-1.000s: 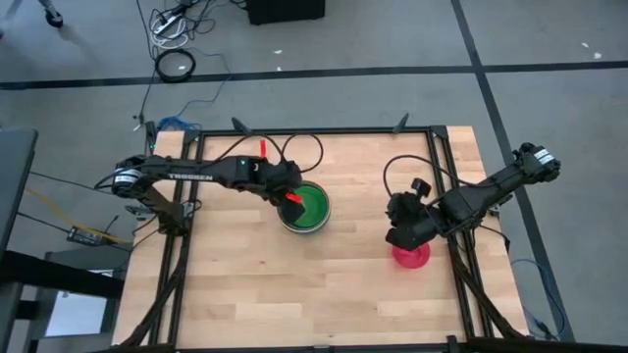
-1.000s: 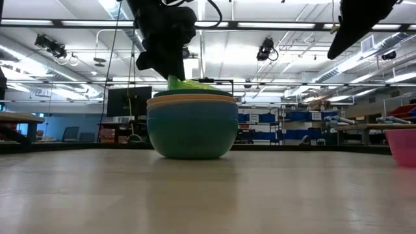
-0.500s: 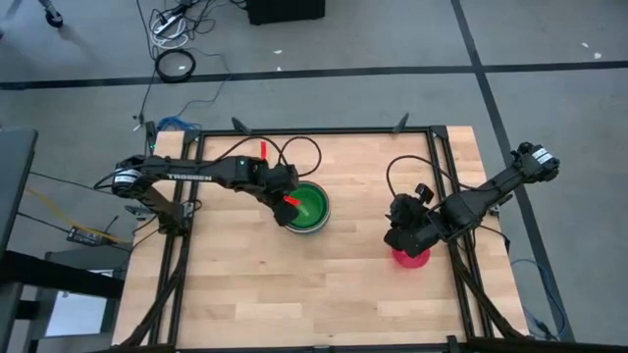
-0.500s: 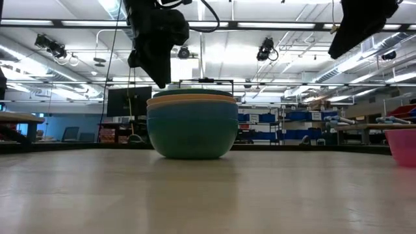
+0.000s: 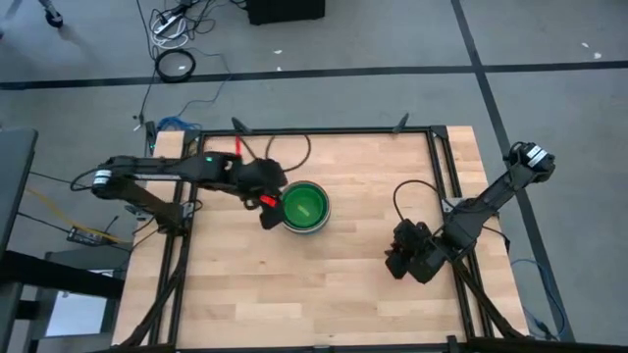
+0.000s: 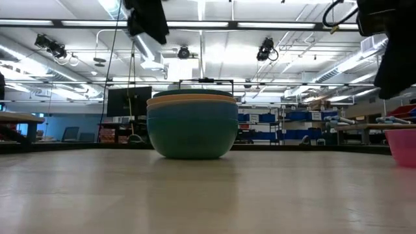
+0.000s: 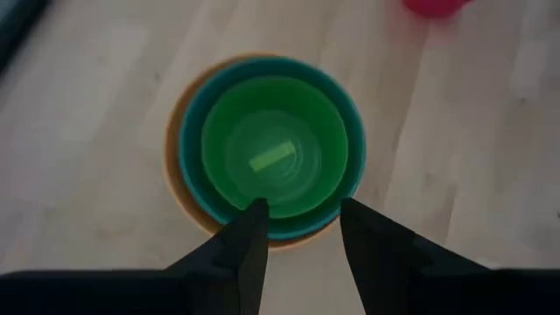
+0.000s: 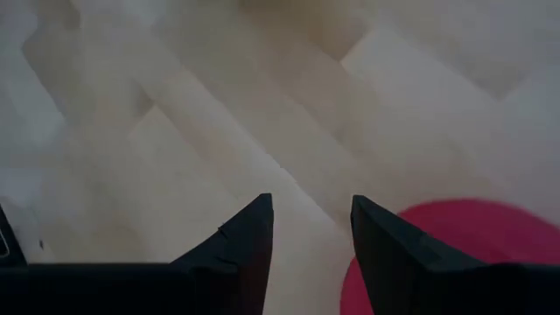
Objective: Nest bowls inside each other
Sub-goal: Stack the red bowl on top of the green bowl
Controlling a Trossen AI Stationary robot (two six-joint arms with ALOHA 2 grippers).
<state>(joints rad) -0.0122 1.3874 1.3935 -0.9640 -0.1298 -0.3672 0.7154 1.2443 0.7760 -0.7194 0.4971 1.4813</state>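
A stack of nested bowls [image 5: 302,207] stands mid-table on its base, blue-teal outside [image 6: 192,127], with a green bowl [image 7: 276,144] innermost. My left gripper [image 5: 267,203] hangs open and empty, high up and just left of the stack; the left wrist view looks down into the stack past its fingers [image 7: 302,206]. A pink-red bowl [image 8: 455,254] stands on the table at the right [image 6: 404,146]. My right gripper [image 5: 407,261] is open above it and hides it in the high view. In the right wrist view the bowl lies beside one finger, outside the gap [image 8: 311,203].
The wooden table [image 5: 245,294] has black frame rails along its left and right edges. Bare wood lies between the stack and the pink-red bowl and along the near edge. Cables loop over the table's far part [image 5: 294,147].
My left gripper has risen and drawn back toward the table's left edge, off the stack. The green bowl, which stuck up above the stack's rim, now sits down inside it. My right gripper has come down and toward the near edge, over the pink-red bowl, rolling as it went.
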